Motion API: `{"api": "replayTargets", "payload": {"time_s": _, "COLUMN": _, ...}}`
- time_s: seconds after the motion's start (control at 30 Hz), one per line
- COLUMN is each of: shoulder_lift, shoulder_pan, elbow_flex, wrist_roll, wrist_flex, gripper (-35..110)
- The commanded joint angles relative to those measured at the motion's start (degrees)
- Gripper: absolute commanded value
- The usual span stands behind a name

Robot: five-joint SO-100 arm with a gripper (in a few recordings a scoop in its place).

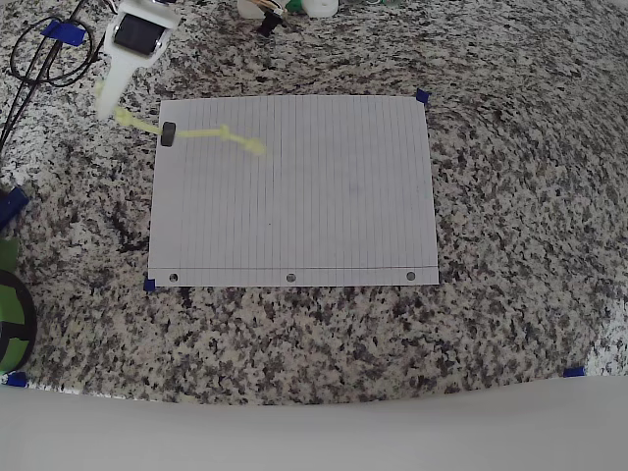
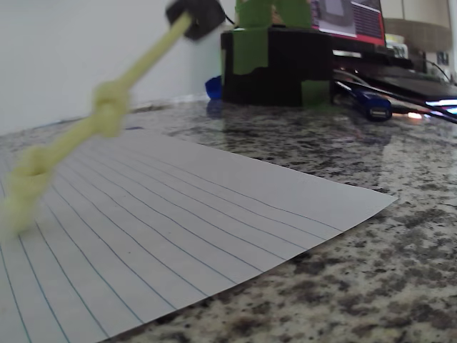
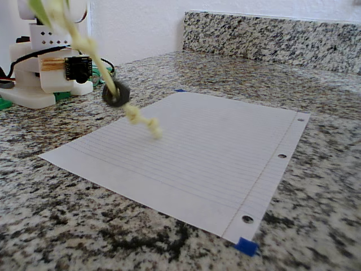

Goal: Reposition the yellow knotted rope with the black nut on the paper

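The yellow knotted rope (image 1: 211, 134) hangs slanted from my gripper (image 1: 108, 98), which is shut on its upper end just beyond the paper's far left corner. The black nut (image 1: 168, 133) is threaded on the rope and rides in the air above the paper's left edge. In the fixed view the rope (image 3: 90, 53) slopes down past the nut (image 3: 115, 95); its knotted, frayed lower tip is at or just above the paper (image 3: 214, 147). The wrist view shows the blurred rope (image 2: 107, 114), the nut (image 2: 196, 16) at the top and the lined paper (image 2: 178, 221) below.
The paper (image 1: 294, 196) lies on a speckled granite counter, with blue tape marks at its corners (image 1: 423, 96). The white arm base (image 3: 51, 68) stands at the back left, beside black cables (image 1: 49, 59). A green and black object (image 1: 10, 314) sits at the left edge.
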Motion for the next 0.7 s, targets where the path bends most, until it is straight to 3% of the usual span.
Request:
{"api": "replayTargets", "payload": {"time_s": 0.0, "shoulder_lift": 3.52, "shoulder_pan": 1.14, "elbow_flex": -1.58, "wrist_roll": 14.06, "wrist_flex": -3.69, "gripper": 0}}
{"api": "replayTargets", "payload": {"time_s": 0.13, "shoulder_lift": 5.45, "shoulder_pan": 2.11, "elbow_flex": -1.49, "wrist_roll": 27.42, "wrist_flex": -8.0, "gripper": 0}}
{"api": "replayTargets", "payload": {"time_s": 0.23, "shoulder_lift": 5.98, "shoulder_pan": 2.46, "elbow_flex": -1.49, "wrist_roll": 46.05, "wrist_flex": -7.29, "gripper": 0}}
{"api": "replayTargets", "payload": {"time_s": 0.43, "shoulder_lift": 6.94, "shoulder_pan": -0.44, "elbow_flex": -1.05, "wrist_roll": 61.26, "wrist_flex": -3.34, "gripper": 0}}
{"api": "replayTargets", "payload": {"time_s": 0.67, "shoulder_lift": 12.57, "shoulder_pan": -9.84, "elbow_flex": 2.64, "wrist_roll": 68.38, "wrist_flex": -2.11, "gripper": 0}}
